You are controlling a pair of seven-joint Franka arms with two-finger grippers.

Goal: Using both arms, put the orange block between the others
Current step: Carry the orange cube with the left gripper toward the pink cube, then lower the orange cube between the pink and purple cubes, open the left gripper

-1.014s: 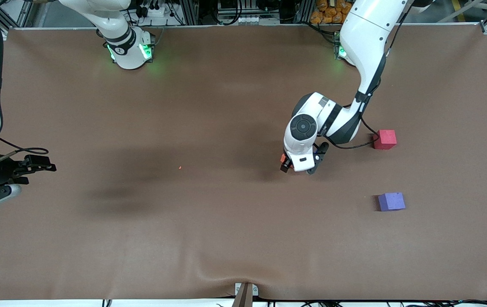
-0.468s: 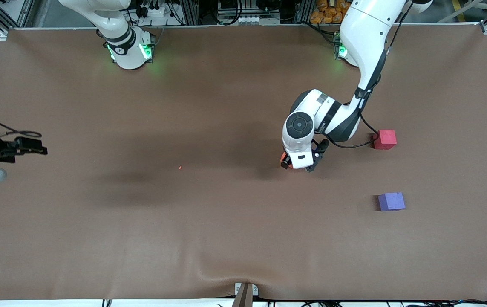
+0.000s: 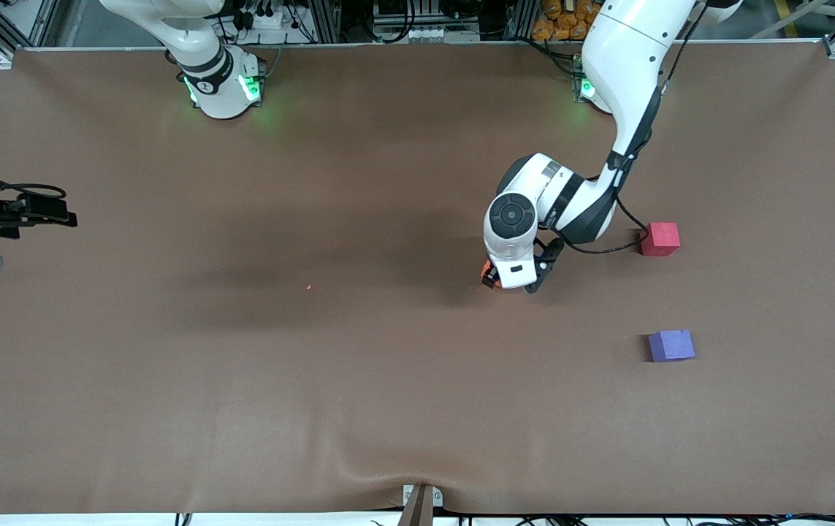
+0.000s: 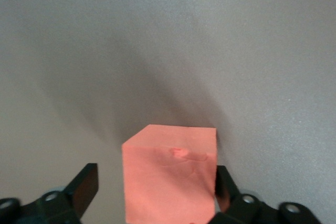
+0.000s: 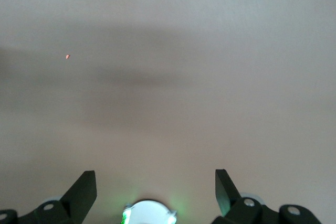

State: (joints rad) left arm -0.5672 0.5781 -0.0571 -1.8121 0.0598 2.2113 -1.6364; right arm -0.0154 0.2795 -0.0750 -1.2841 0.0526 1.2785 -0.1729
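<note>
The orange block (image 4: 170, 177) sits on the brown table between the fingers of my left gripper (image 4: 155, 182). One finger (image 4: 224, 182) touches its side, and the other finger (image 4: 84, 184) stands apart from it, so the gripper is open. In the front view only a sliver of the orange block (image 3: 486, 272) shows beside the left gripper (image 3: 512, 281). The pinkish-red cube (image 3: 660, 239) and the purple-blue cube (image 3: 671, 345) lie toward the left arm's end, the purple-blue one nearer the front camera. My right gripper (image 3: 59, 218) hangs open and empty over the right arm's end of the table.
A tiny orange speck (image 3: 308, 286) lies mid-table and also shows in the right wrist view (image 5: 67, 56). A cable runs from the left arm close by the pinkish-red cube. The right arm's green-lit base (image 5: 148, 211) shows between the right gripper's fingers. A bracket (image 3: 421, 500) sits at the table's front edge.
My right gripper has drawn back toward the robots' side at the table's end. The left gripper has shifted slightly around the orange block. The cubes have not moved.
</note>
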